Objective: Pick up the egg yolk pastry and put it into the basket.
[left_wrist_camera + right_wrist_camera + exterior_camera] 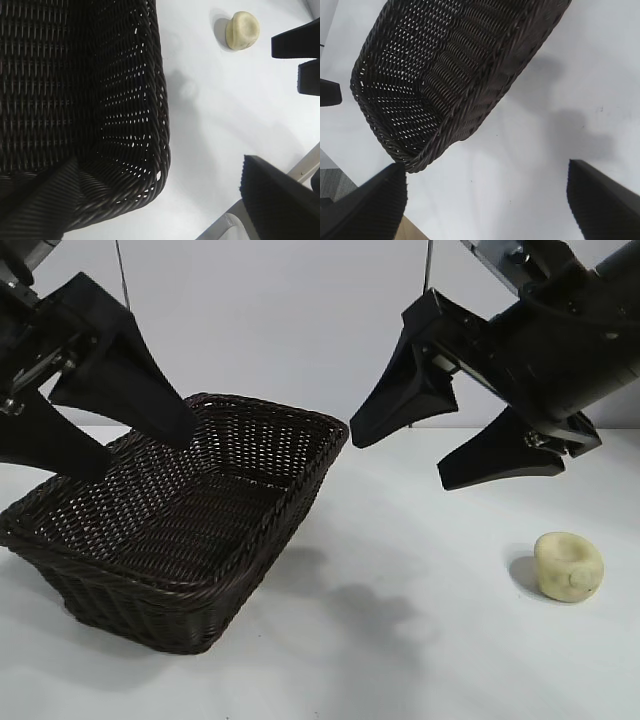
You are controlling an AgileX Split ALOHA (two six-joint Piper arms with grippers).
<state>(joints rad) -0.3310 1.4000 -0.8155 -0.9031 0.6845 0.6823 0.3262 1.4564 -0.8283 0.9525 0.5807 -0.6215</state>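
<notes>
Basket [190,540] partly cropped, pastry [568,565] unobstructed

The white table [420,640] carried two things: the basket [190,615] stood on its left part, and the pastry [568,565] lay well apart at the right.
</notes>
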